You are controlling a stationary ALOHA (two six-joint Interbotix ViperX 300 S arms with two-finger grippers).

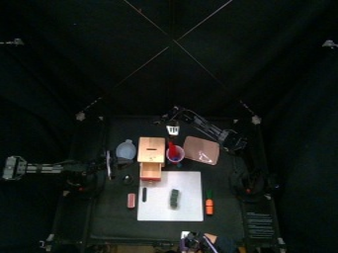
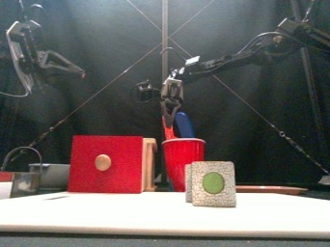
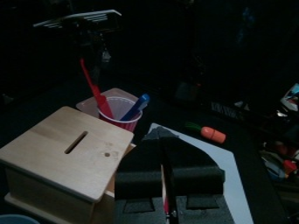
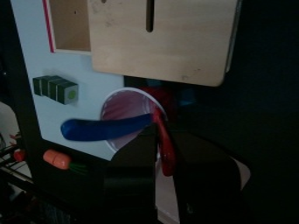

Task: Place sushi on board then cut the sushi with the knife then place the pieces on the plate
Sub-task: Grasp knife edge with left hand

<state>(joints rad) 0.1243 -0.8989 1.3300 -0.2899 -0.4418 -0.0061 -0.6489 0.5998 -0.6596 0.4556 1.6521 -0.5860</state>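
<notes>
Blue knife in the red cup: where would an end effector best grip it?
Probably the blue knife by the rounded end sticking above the rim of the red cup, coming from above: it leans on the rim, the rest hidden inside.

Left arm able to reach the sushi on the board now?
Probably yes: sushi sits uncovered on the white board, in front of the wooden box; right tool is away at the red cup, gripping the red knife.
</notes>
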